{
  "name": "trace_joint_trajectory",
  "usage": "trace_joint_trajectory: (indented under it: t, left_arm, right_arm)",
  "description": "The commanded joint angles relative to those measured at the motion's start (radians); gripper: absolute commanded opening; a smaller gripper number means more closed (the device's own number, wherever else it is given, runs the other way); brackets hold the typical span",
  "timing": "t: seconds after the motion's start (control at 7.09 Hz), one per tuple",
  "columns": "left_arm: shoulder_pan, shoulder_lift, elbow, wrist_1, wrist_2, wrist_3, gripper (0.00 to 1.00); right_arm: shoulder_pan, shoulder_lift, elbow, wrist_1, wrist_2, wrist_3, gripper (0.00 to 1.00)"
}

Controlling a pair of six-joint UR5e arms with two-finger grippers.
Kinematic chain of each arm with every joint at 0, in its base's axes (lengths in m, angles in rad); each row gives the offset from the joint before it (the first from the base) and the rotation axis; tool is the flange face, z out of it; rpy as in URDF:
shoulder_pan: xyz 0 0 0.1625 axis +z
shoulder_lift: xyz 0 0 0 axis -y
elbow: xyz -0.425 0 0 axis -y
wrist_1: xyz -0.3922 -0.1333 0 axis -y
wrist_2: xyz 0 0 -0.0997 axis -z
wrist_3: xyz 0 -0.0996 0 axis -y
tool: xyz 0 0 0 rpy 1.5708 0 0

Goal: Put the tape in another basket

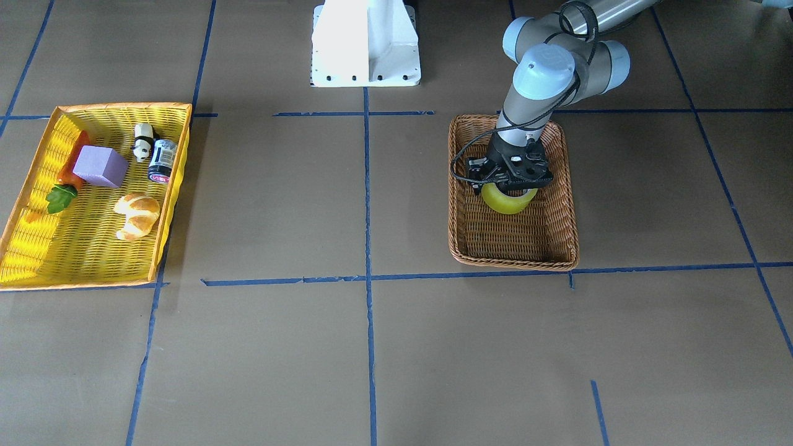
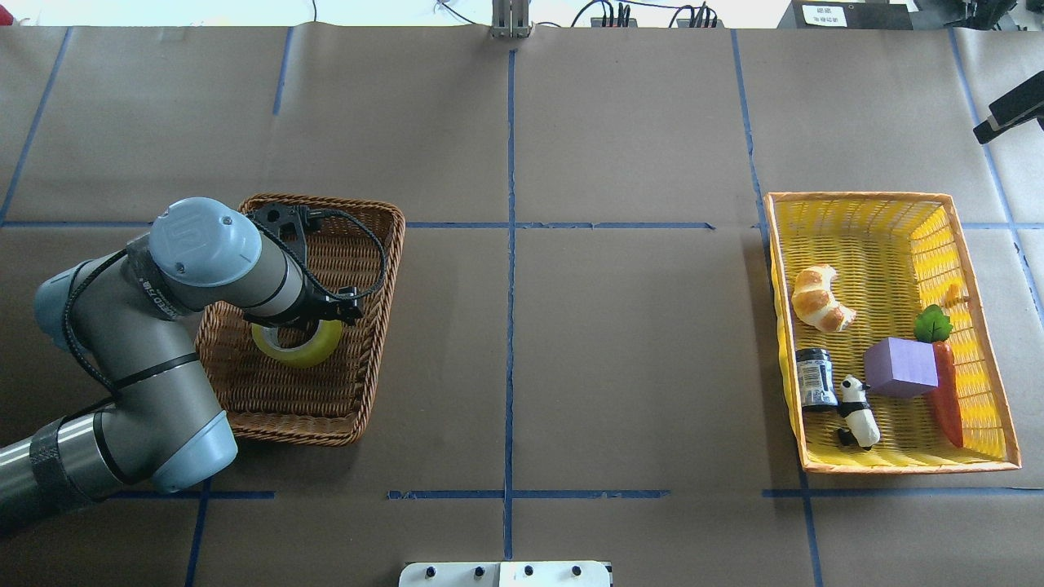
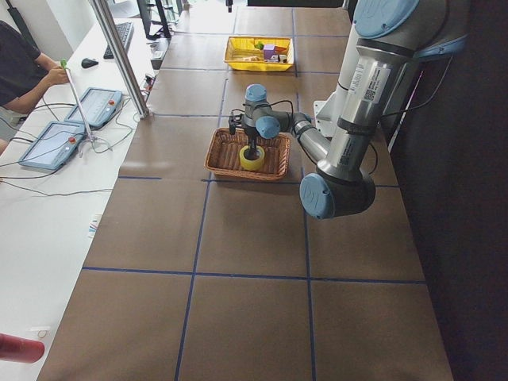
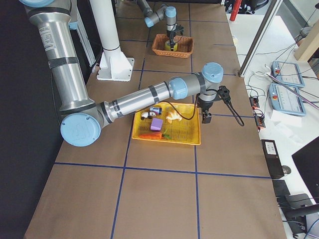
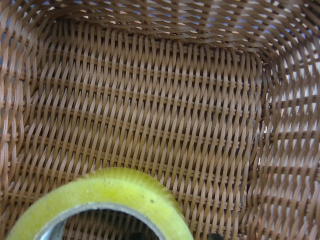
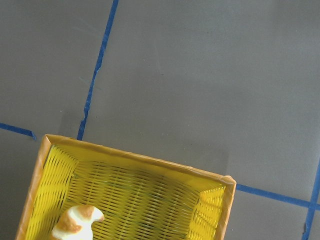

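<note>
Now, the left end effector sits on the tape inside the basket, apart, whether still opening I cannot tell, and a finger snagged in its core could drag it out.

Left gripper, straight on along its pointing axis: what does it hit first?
The translucent yellow tape roll directly under the left gripper; contact may already exist, depth unclear. Past it, only the floor of the brown woven wicker basket.
</note>
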Motion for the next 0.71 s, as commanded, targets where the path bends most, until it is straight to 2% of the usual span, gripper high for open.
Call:
trace_joint_trajectory:
  t: [0.0,0.28,0.56]
  left_arm:
    - [-0.018,-0.008,-0.069,0.132,-0.008,0.005,1.0]
    - [-0.116,-0.031,-0.197,0.366,-0.099,0.174,1.0]
    - [-0.304,-0.022,-0.234,0.49,-0.223,0.439,1.0]
  right_arm:
    - [0.001,0.0,0.0,0.0,0.001,0.0,1.0]
    - [0.01,-0.003,0.0,0.0,0.013,0.0,1.0]
    - [0.062,-0.038,-0.017,0.0,0.051,-0.084,1.0]
